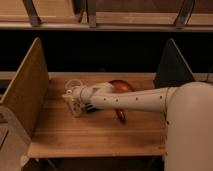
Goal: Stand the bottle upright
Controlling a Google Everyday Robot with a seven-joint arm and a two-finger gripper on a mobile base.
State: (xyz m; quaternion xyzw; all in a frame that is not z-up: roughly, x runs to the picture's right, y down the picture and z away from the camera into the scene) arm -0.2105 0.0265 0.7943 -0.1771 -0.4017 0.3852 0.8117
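My gripper (pixel 73 96) reaches over the left-middle of the wooden table (pixel 95 135), at the end of the white arm that comes in from the right. A small whitish bottle (pixel 76 109) shows just under and against the gripper, and its pose is hard to read. The arm hides part of it.
A round orange-red pan (pixel 120 85) sits behind the arm, its handle (pixel 121 116) pointing toward the front. A flat black striped object (pixel 91 108) lies right of the bottle. A wooden panel (pixel 25 92) stands on the left and a dark panel (pixel 172 67) on the right.
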